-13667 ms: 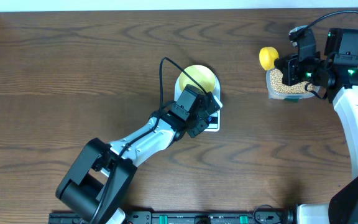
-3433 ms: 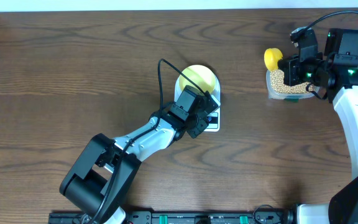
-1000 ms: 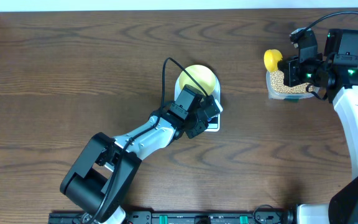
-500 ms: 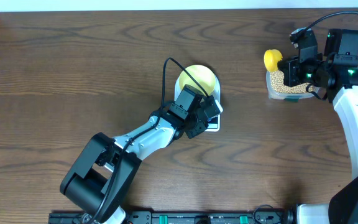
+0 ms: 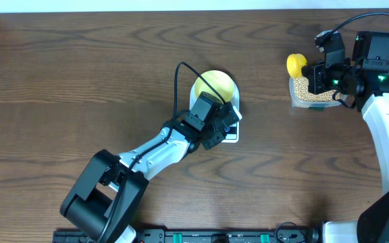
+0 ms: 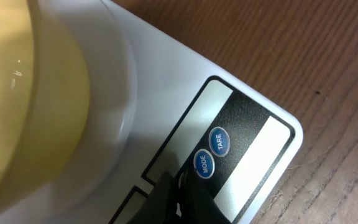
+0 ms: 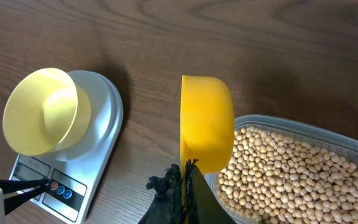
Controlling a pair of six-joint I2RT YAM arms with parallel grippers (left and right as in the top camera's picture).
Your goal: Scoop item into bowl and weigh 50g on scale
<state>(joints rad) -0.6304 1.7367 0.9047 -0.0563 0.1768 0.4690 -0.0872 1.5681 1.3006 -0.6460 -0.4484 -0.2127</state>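
**Beans** (image 7: 291, 168): loose in the clear container (image 7: 316, 132), well apart from the empty bowl (image 7: 39, 112) on the scale (image 7: 104, 112).

**Handling, as judged:** hard, light and free-rolling. No pinch grip will serve — lift them with the yellow scoop (image 7: 207, 121), kept level.

**Right gripper** (image 7: 184, 177): clamped on that scoop.

**Left gripper** (image 6: 178, 190): jaws together on nothing, tip beside the MODE button (image 6: 203, 164).

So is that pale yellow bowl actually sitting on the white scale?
Touching. The right wrist view shows the bowl resting on the platform of the scale, with no gap beneath it.
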